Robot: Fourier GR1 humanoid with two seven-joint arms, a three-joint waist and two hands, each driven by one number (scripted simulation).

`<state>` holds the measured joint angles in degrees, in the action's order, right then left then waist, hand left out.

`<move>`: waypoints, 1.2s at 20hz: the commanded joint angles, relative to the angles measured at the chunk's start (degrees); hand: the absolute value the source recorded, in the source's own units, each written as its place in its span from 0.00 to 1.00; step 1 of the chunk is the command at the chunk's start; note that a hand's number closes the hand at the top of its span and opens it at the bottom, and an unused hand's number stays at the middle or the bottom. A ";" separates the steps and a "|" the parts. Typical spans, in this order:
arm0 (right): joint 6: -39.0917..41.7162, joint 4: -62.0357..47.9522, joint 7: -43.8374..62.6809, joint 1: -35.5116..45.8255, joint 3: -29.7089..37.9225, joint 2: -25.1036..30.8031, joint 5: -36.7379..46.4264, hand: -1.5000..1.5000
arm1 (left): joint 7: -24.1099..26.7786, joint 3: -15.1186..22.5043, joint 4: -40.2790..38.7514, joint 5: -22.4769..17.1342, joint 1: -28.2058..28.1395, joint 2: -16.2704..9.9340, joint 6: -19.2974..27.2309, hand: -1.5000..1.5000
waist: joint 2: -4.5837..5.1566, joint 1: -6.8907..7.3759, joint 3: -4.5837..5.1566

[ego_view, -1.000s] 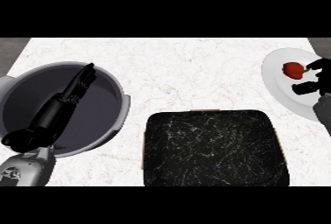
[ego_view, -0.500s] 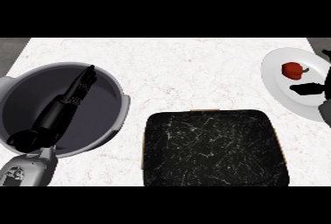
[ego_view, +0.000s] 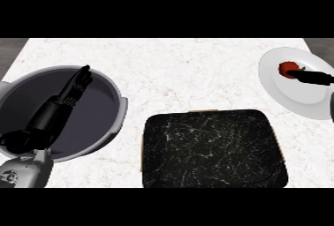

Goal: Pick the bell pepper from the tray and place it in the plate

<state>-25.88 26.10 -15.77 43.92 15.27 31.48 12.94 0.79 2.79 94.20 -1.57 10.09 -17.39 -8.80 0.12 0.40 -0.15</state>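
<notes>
On white marble counter (ego_view: 183, 70): tray (ego_view: 212, 148), plate (ego_view: 297, 95).

On the pale marbled counter (ego_view: 183, 70) I count one small red bell pepper (ego_view: 288, 68), one round white plate (ego_view: 306, 99), one black speckled square tray (ego_view: 212, 148) and one large grey round pot (ego_view: 98, 119). Two black hands show: the left hand (ego_view: 73, 90) whole, the right hand (ego_view: 314, 77) seemingly only fingers.
</notes>
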 commanded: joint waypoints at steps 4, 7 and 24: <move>15.19 6.38 -8.49 -9.34 10.54 1.63 -14.49 0.00 | -0.50 -1.81 2.30 -0.20 -1.85 -0.75 0.15 0.50 | -0.68 -1.74 0.10; 17.48 7.59 -11.43 -11.86 11.53 1.50 -16.30 0.00 | 1.04 -0.68 1.03 0.62 -2.01 1.46 0.11 0.50 | -0.19 -0.64 0.12; 37.78 28.46 -4.71 -35.69 17.62 12.31 -26.32 0.00 | 1.34 -2.54 4.87 2.48 -6.77 1.58 -3.90 0.50 | -0.30 -0.67 0.18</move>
<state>7.46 50.28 -21.96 12.95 31.29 41.84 -11.01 0.57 0.90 96.52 1.03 7.59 -15.12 -11.17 -0.11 -0.31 0.00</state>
